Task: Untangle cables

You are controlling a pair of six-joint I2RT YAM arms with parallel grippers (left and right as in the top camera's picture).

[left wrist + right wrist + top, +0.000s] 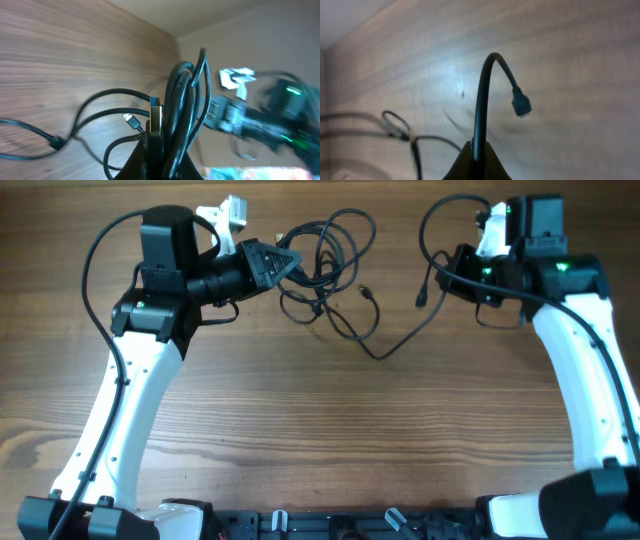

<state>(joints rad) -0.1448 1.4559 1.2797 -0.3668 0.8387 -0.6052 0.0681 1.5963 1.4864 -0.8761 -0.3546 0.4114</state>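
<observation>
The cables (325, 265) hang as a tangle of thin black loops over the back middle of the wooden table. My left gripper (287, 262) is shut on a bunch of these loops. The left wrist view shows the loops (185, 95) rising from the closed jaws (162, 150), with a small plug (131, 120) beside them. One cable (400, 340) runs from the tangle to my right gripper (441, 275), which is shut on it. The right wrist view shows this cable (482, 90) arching out of the jaws (477, 150) to a free plug end (521, 105).
The wooden table (330, 440) extends toward the front. Thicker black arm wires loop beside each arm, left (95, 270) and right (440, 215). My right arm (260, 122) shows blurred in the left wrist view. The arm bases sit at the front corners.
</observation>
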